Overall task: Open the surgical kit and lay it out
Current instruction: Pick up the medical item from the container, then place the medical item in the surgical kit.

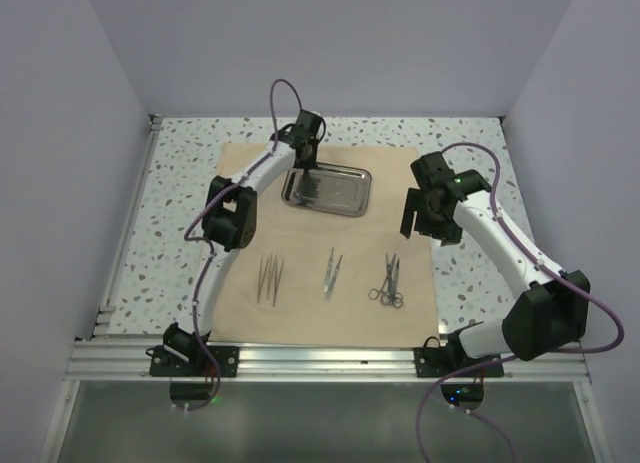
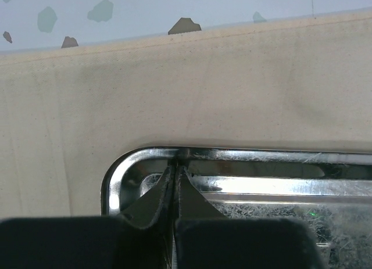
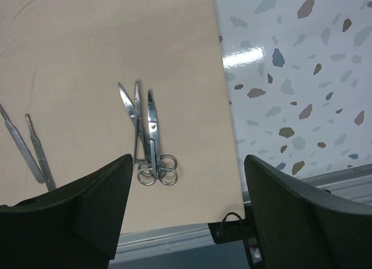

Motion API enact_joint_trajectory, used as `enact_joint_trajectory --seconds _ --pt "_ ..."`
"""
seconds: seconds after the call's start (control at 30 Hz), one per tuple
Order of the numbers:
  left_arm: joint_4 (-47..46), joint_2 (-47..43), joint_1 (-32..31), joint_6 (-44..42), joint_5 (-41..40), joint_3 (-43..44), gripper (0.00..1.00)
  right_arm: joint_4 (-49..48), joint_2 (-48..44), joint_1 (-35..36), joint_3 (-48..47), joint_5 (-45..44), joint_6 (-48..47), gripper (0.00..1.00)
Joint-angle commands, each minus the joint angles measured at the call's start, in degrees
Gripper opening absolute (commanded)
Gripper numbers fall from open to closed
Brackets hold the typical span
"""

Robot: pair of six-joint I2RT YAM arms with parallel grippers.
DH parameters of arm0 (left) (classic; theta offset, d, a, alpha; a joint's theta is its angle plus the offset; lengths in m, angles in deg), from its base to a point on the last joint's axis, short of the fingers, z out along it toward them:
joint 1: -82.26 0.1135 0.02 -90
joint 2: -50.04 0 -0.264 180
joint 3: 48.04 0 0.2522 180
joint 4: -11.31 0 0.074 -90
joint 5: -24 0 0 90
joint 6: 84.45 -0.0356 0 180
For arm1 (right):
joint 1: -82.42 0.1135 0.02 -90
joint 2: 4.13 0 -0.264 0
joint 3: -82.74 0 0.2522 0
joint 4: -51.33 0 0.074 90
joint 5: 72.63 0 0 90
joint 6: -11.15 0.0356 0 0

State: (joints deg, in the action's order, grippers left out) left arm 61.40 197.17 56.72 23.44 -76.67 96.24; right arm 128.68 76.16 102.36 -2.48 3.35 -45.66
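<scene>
Places are read from the centre of the spread cloth wrap (image 1: 300,318) in the top view. Tweezers (image 1: 270,279) lie at 7 o'clock, a second slim pair (image 1: 332,273) at 6, and ring-handled scissors (image 3: 152,135) at 5. The right gripper (image 3: 187,161) hovers at 3 o'clock, jaws wide, holding nothing. At 12 lies the steel tray (image 1: 345,195). The left gripper (image 2: 176,164) is closed, apparently pinching its 11 o'clock rim.

Beige cloth wrap (image 1: 310,318), shiny silver tray (image 1: 345,193), silver scissors (image 1: 388,283), white multicolour-speckled table (image 1: 170,223)
</scene>
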Motion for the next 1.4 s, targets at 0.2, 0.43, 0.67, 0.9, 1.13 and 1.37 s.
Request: enact_joint_trajectory --seconds 0.2,0.43,0.67,0.9,1.13,1.37 --pt "1.2 -0.87 0.66 -1.63 17.32 -7.55 0.0 -1.54 -2.15 -0.43 -1.93 -0.04 -1.02 0.82" --pt "-4.87 -10.62 4.88 4.86 33.17 -5.89 0.0 -2.42 -3.74 -0.43 -0.09 2.33 -0.32 0.81" --pt "-4.17 -16.08 6.99 6.2 35.29 -6.67 0.0 -3.03 -5.85 -0.35 1.59 4.26 0.38 0.81" --pt "-5.66 -25.92 6.65 5.93 33.97 -20.89 0.0 -3.39 -7.08 -0.43 3.08 6.46 0.47 0.81" --pt "-6.89 -39.35 3.83 6.45 31.68 -34.7 0.0 -4.0 -8.75 -0.35 5.45 7.95 0.21 0.81" --pt "-4.88 -52.46 0.32 9.09 31.33 -43.5 0.0 -4.27 -10.86 -0.43 7.65 9.01 -0.32 0.81"
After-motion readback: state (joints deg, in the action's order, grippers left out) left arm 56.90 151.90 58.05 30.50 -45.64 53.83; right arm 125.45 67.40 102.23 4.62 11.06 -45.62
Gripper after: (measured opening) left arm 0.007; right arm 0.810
